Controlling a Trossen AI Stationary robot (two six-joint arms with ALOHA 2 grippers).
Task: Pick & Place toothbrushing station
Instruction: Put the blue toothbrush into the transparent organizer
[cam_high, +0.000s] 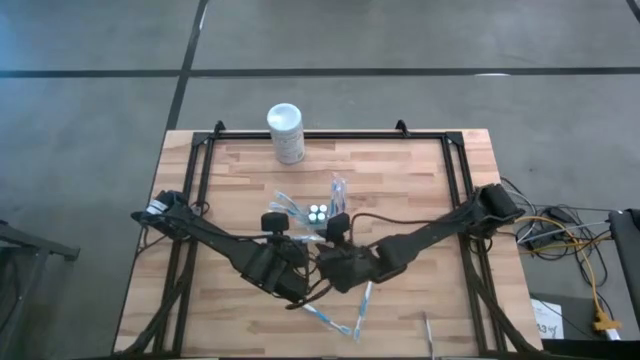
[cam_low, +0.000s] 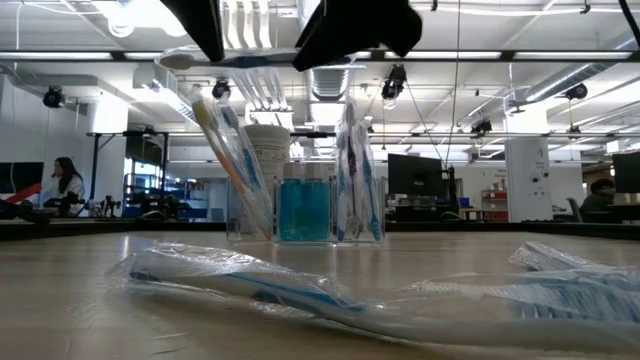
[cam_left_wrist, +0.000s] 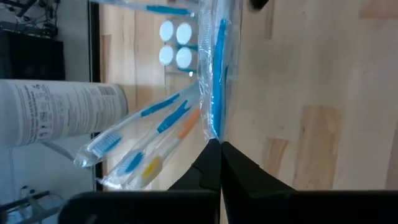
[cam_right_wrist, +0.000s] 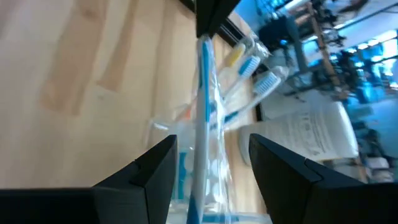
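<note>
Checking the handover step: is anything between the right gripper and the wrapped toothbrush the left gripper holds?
Nothing visible. The left gripper is shut on the wrapped toothbrush, and that toothbrush already lies between the open fingers of the right gripper, near the toothbrushing station.

Open-plan lab: monitors (cam_low: 415, 172), ceiling trusses (cam_low: 520, 15).

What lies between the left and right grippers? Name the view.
A wrapped blue toothbrush: the left gripper is shut on it, and it runs between the right gripper's open fingers. Right wrist view shows it.
</note>
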